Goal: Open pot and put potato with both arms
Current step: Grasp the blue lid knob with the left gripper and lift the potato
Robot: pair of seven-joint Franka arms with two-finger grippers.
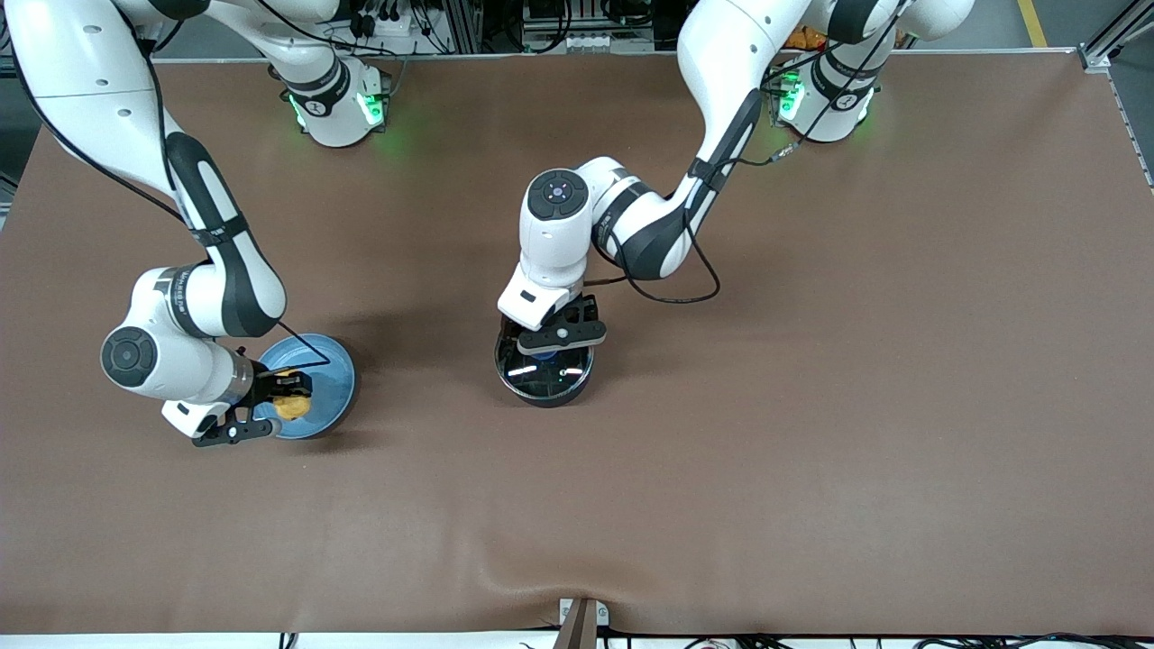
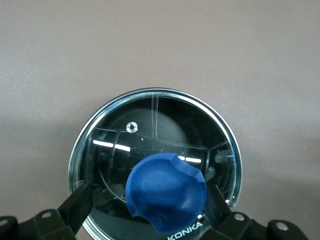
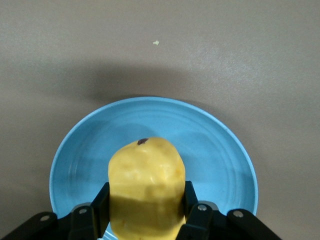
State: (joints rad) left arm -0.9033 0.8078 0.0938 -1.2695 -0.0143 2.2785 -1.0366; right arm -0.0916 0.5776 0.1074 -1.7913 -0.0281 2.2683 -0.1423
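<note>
Over the pot [image 1: 544, 379], the left tool [image 1: 548, 353] straddles the lid's knob [image 2: 166, 191], spread; over the plate [image 1: 332, 383], the right tool [image 1: 287, 406] pinches the potato [image 3: 146, 186].

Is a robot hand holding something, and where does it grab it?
Yes. The right gripper holds the potato by its two sides, over the blue plate. The left gripper holds nothing: its fingers stand open around the lid's blue knob.

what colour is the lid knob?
Dark blue knob on the clear glass lid; shows best in the left wrist view.
</note>
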